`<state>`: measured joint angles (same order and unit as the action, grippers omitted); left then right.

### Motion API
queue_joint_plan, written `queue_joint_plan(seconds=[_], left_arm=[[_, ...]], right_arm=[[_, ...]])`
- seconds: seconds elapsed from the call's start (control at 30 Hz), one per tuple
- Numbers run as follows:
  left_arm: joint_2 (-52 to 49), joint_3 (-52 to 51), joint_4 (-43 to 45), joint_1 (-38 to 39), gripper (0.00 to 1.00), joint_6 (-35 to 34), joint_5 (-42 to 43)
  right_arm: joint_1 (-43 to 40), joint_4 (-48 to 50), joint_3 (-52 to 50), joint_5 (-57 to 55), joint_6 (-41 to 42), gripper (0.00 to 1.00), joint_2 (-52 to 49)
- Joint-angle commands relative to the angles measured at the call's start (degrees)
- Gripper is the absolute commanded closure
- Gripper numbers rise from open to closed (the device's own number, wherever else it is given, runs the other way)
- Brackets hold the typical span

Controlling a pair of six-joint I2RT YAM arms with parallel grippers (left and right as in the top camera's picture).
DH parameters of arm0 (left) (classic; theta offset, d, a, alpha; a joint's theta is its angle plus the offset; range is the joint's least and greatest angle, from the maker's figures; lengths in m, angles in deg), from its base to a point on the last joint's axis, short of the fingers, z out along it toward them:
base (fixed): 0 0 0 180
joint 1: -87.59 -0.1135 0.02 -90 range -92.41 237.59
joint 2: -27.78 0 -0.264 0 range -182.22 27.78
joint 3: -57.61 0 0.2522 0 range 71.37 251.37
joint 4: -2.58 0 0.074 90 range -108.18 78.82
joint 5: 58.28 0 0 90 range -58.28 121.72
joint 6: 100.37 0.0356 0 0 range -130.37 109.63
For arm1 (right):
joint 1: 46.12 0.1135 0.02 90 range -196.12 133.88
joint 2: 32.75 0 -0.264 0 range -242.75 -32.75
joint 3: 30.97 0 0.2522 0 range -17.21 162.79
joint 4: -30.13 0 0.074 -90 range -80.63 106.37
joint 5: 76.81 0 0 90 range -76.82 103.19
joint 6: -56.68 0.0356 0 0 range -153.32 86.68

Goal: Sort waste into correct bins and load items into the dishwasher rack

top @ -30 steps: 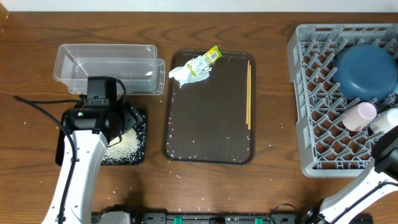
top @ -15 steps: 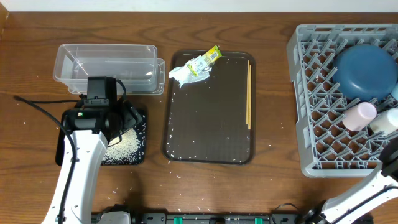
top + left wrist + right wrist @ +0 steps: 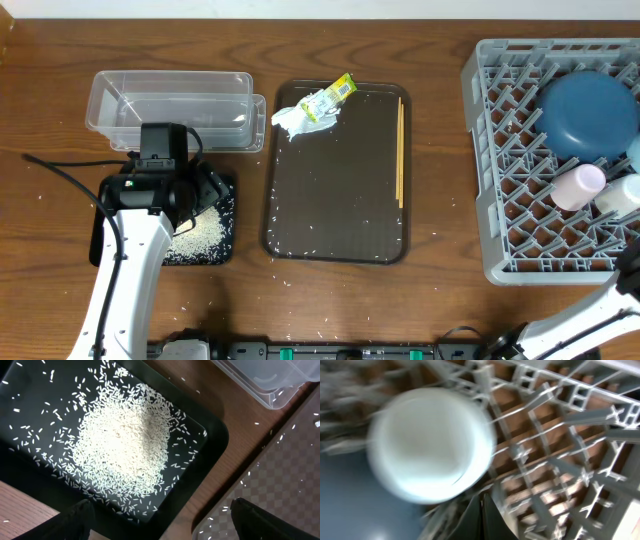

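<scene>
The rice heap (image 3: 125, 445) lies in the black tray (image 3: 225, 250). My left gripper (image 3: 162, 512) hangs open and empty over the tray's near corner; it also shows in the overhead view (image 3: 200, 190). The clear tub (image 3: 170, 100) stands behind it. The tissue (image 3: 290, 120), the wrapper (image 3: 328, 98) and the chopsticks (image 3: 401, 150) lie on the brown serving tray (image 3: 335, 200). The rack (image 3: 500, 150) holds the dark-blue dish (image 3: 588, 112), pink cup (image 3: 577, 186), white cup (image 3: 622, 195) and light-blue bowl (image 3: 430, 445). My right gripper (image 3: 482, 515) is shut and empty above the rack, beside the bowl.
Loose rice grains are scattered on the serving tray and on the wooden table around it. The left arm's cable trails across the table at the left. The right arm leaves the overhead view at the bottom right corner (image 3: 610, 300).
The right arm has drawn back toward the lower right, off the rack's front corner. The left arm has not moved.
</scene>
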<state>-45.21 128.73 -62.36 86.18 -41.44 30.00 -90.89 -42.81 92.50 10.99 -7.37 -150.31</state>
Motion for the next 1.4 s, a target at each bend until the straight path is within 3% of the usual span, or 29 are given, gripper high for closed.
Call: queue_joint_plan(seconds=[0.0,0.37,0.43,0.47,0.53,0.6,0.9,1.37], left_arm=[[-0.26,0.9,-0.22,-0.28,0.1,0.76,-0.7],[-0.26,0.9,-0.22,-0.28,0.1,0.76,-0.7],[-0.26,0.9,-0.22,-0.28,0.1,0.79,-0.7],[-0.26,0.9,-0.22,-0.28,0.1,0.76,-0.7],[-0.26,0.9,-0.22,-0.28,0.1,0.76,-0.7],[-0.26,0.9,-0.22,-0.28,0.1,0.76,-0.7],[-0.26,0.9,-0.22,-0.28,0.1,0.76,-0.7],[-0.26,0.9,-0.22,-0.28,0.1,0.76,-0.7]], right_arm=[[0.81,-1.55,0.22,11.26,1.01,0.99,9.25],[12.39,-13.0,0.22,22.18,0.76,0.97,20.9],[15.41,-15.76,0.2,22.16,0.79,0.76,20.92],[16.98,-16.96,0.15,22.12,0.76,0.53,20.74],[19.93,-18.27,-0.11,21.92,0.55,0.19,20.41],[22.62,-18.95,-0.57,21.92,0.11,0.01,20.22],[29.9,-20.02,-2.21,21.92,0.11,0.01,20.17],[30.49,-19.96,-2.21,21.92,0.13,0.01,20.17]])
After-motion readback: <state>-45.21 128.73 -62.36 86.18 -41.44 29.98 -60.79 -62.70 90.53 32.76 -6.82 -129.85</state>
